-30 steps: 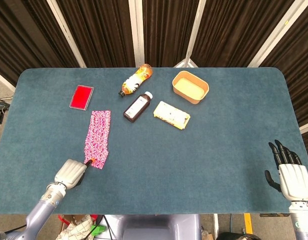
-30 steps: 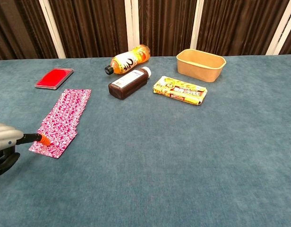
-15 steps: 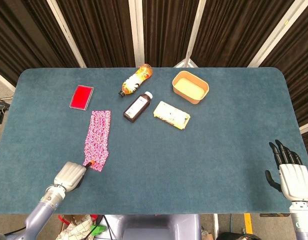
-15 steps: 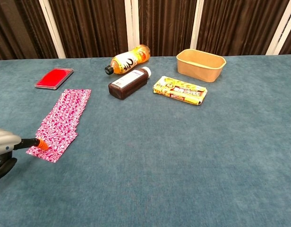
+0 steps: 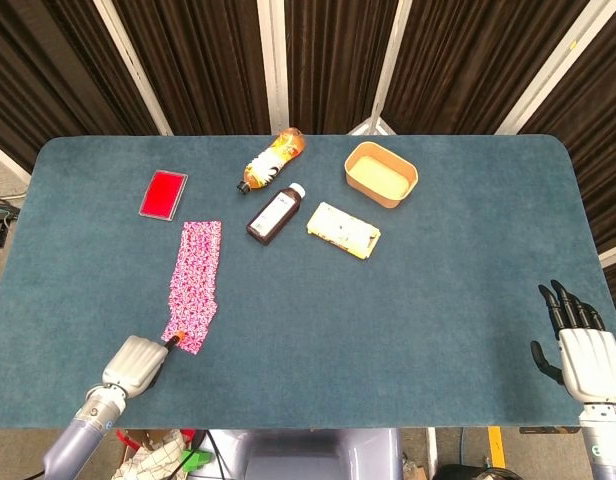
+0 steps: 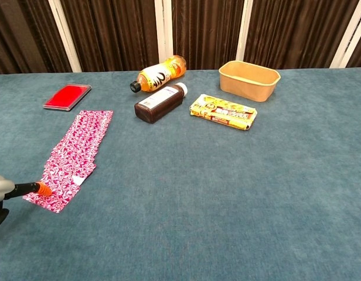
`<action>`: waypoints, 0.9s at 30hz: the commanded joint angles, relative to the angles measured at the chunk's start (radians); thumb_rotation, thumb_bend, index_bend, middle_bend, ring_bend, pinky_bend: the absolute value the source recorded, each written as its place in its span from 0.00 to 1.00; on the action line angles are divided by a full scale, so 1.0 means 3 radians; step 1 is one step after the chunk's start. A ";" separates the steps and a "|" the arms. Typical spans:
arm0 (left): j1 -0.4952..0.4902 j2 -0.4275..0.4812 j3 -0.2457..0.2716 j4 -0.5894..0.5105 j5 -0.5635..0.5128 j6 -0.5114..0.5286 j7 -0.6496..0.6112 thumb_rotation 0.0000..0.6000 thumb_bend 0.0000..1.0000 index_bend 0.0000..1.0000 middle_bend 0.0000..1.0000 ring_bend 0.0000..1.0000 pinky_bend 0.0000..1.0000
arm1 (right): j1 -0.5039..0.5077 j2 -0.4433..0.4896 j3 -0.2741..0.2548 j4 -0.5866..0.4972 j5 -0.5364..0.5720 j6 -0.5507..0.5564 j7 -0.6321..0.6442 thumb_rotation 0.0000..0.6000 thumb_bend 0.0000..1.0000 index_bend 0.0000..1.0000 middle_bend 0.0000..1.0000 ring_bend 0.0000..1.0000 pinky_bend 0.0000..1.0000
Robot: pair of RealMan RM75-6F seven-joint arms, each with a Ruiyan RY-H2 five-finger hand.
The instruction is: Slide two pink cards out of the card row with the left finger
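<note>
The left hand presses one orange-tipped finger on the nearest pink cards, its other fingers curled in. Thin, light and probably slippery, the cards should slide under light downward pressure. The right hand holds nothing, fingers apart.

No print on any bottle or packet can be read.

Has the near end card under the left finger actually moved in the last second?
Yes. The near card has slid toward the robot, away from the red case, dragged by the left hand; it still touches the card row.
</note>
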 commanded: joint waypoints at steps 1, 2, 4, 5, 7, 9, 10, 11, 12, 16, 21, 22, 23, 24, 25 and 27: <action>-0.0002 -0.0008 0.0027 -0.0015 -0.0006 0.0004 0.0017 1.00 0.99 0.14 0.90 0.78 0.68 | 0.0001 0.0003 0.0003 -0.0001 0.0003 -0.0001 0.0005 1.00 0.42 0.03 0.06 0.14 0.18; -0.0003 -0.0010 0.0038 -0.0021 -0.0008 0.0005 0.0026 1.00 0.99 0.14 0.90 0.78 0.68 | 0.0001 0.0004 0.0004 -0.0002 0.0002 0.0000 0.0007 1.00 0.42 0.03 0.06 0.14 0.18; -0.0005 -0.0012 0.0065 -0.0044 -0.0007 0.0016 0.0052 1.00 0.99 0.14 0.90 0.78 0.68 | 0.0001 0.0006 0.0008 -0.0003 0.0003 0.0005 0.0011 1.00 0.42 0.03 0.06 0.14 0.18; -0.0004 -0.0013 0.0076 -0.0055 -0.0005 0.0023 0.0060 1.00 0.99 0.14 0.90 0.78 0.68 | 0.0001 0.0007 0.0009 -0.0003 0.0005 0.0004 0.0013 1.00 0.42 0.03 0.06 0.14 0.18; 0.0003 -0.0012 0.0105 -0.0085 0.0010 0.0047 0.0079 1.00 0.99 0.14 0.90 0.78 0.68 | 0.0000 0.0009 0.0009 -0.0003 0.0005 0.0005 0.0017 1.00 0.42 0.03 0.06 0.14 0.18; 0.0013 -0.0009 0.0130 -0.0110 0.0029 0.0076 0.0095 1.00 0.99 0.14 0.90 0.78 0.68 | 0.0001 0.0009 0.0010 -0.0002 0.0005 0.0004 0.0019 1.00 0.42 0.03 0.06 0.14 0.18; 0.0023 -0.0008 0.0147 -0.0127 0.0042 0.0100 0.0106 1.00 0.99 0.14 0.90 0.78 0.68 | 0.0001 0.0008 0.0010 -0.0002 0.0004 0.0004 0.0021 1.00 0.42 0.03 0.06 0.14 0.18; 0.0029 -0.0007 0.0157 -0.0137 0.0047 0.0116 0.0113 1.00 0.99 0.14 0.90 0.78 0.68 | 0.0001 0.0008 0.0009 -0.0002 0.0003 0.0003 0.0021 1.00 0.42 0.03 0.06 0.14 0.18; 0.0035 -0.0007 0.0167 -0.0146 0.0049 0.0130 0.0121 1.00 0.99 0.14 0.90 0.78 0.69 | 0.0002 0.0007 0.0009 -0.0001 0.0003 0.0002 0.0021 1.00 0.42 0.03 0.06 0.14 0.18; 0.0051 -0.0011 0.0203 -0.0181 0.0034 0.0182 0.0170 1.00 0.99 0.14 0.90 0.78 0.69 | 0.0002 0.0007 0.0009 0.0002 0.0007 -0.0002 0.0028 1.00 0.41 0.03 0.06 0.14 0.18; 0.0063 -0.0015 0.0230 -0.0218 0.0010 0.0236 0.0223 1.00 0.99 0.14 0.90 0.78 0.69 | -0.0003 0.0008 0.0007 0.0001 0.0009 0.0003 0.0027 1.00 0.41 0.03 0.06 0.14 0.18; 0.0064 -0.0014 0.0231 -0.0223 0.0009 0.0241 0.0226 1.00 0.99 0.14 0.90 0.78 0.69 | -0.0003 0.0007 0.0007 0.0001 0.0010 0.0003 0.0027 1.00 0.41 0.03 0.06 0.14 0.18; 0.0065 -0.0010 0.0232 -0.0233 0.0008 0.0253 0.0230 1.00 0.99 0.14 0.90 0.78 0.69 | -0.0004 0.0006 0.0008 0.0001 0.0012 0.0003 0.0026 1.00 0.41 0.03 0.06 0.14 0.18; 0.0067 -0.0008 0.0232 -0.0239 0.0009 0.0260 0.0231 1.00 0.99 0.14 0.90 0.78 0.69 | -0.0004 0.0006 0.0008 0.0001 0.0013 0.0003 0.0025 1.00 0.41 0.03 0.06 0.14 0.18; 0.0070 -0.0002 0.0233 -0.0250 0.0011 0.0275 0.0232 1.00 0.99 0.14 0.90 0.78 0.69 | -0.0005 0.0005 0.0009 0.0000 0.0015 0.0003 0.0024 1.00 0.42 0.03 0.06 0.14 0.18; 0.0078 0.0014 0.0239 -0.0276 0.0035 0.0303 0.0220 1.00 0.99 0.14 0.90 0.78 0.69 | -0.0004 0.0003 0.0011 0.0000 0.0022 0.0000 0.0020 1.00 0.42 0.03 0.06 0.14 0.18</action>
